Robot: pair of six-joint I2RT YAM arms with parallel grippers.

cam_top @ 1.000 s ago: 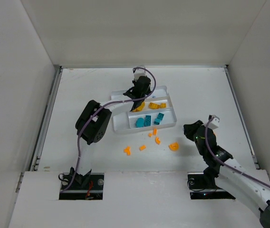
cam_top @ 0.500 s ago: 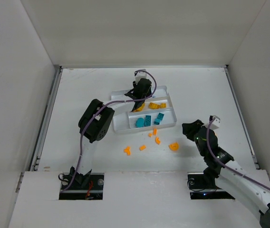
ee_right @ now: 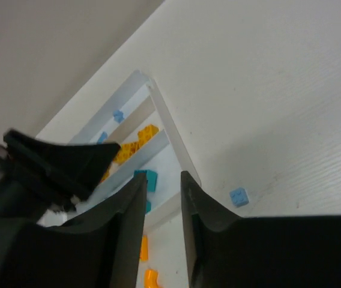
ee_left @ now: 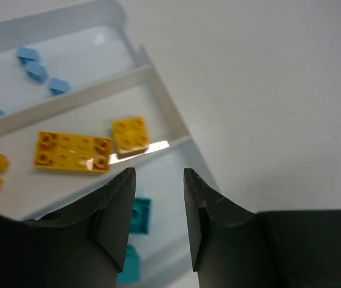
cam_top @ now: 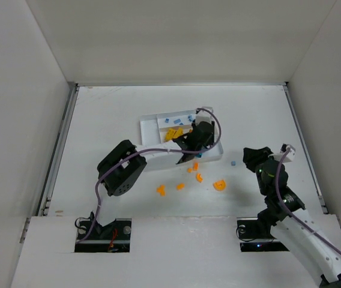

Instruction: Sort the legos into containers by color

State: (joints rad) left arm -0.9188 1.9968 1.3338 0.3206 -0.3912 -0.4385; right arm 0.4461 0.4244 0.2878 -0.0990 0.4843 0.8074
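Observation:
The white tray (cam_top: 141, 125) holds light blue legos (cam_top: 176, 120) in its far section and yellow ones (cam_top: 172, 133) in the middle section. My left gripper (cam_top: 193, 144) hangs open and empty over the tray's right end. Its wrist view shows light blue pieces (ee_left: 37, 71), yellow bricks (ee_left: 73, 150) and teal bricks (ee_left: 139, 215) below its jaws (ee_left: 158, 180). My right gripper (cam_top: 256, 157) is open and empty, right of the tray. One light blue lego (cam_top: 233, 162) lies on the table just left of it and shows in the right wrist view (ee_right: 239, 196).
Several orange legos lie on the table in front of the tray: a curved one (cam_top: 220, 185), smaller ones (cam_top: 199, 177) (cam_top: 180, 186) and one at the left (cam_top: 160, 190). The tray's right rim (ee_right: 170, 129) runs close to my right gripper (ee_right: 162, 177).
My left gripper has swung from the middle of the tray's far side to the tray's right end, uncovering the far section. My right gripper has moved right, and the loose light blue lego now shows.

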